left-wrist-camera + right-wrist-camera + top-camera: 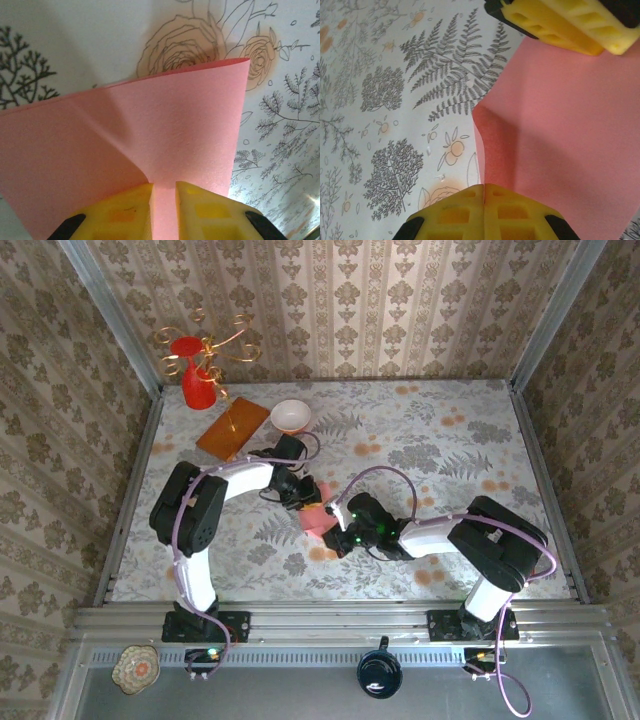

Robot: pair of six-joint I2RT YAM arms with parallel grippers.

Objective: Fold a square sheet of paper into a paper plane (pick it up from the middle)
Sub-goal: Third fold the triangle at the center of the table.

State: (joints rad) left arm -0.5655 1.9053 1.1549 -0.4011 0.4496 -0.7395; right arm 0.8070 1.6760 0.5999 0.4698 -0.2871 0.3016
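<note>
Paper is sitting near the middle of the flower-printed table, caught between the two arms. The square sheet of paper is showing as a plain salmon-pink surface, unmarked and faintly fibrous up close. It is not lying flat. In the left wrist view its far edge is curling up off the cloth in a smooth arc, and a soft crease is running down across it toward the yellow fingers.

The left gripper is standing over the sheet with its jaws a narrow way apart. A strip of the pink paper is rising into the gap between them, but I cannot tell whether the pads are truly squeezing it.

The right gripper is holding its jaws pressed together. The sheet's edge is running straight into the seam between them, so it is pinching the paper there. Just above that pinch the sheet is buckling into a small raised corner and casting a shadow over the pink. In the same view the left gripper's fingers are hanging over the far part of the sheet.

At the far left of the table a white bowl, an orange-brown wooden board and a red vase are standing well apart from the paper.
</note>
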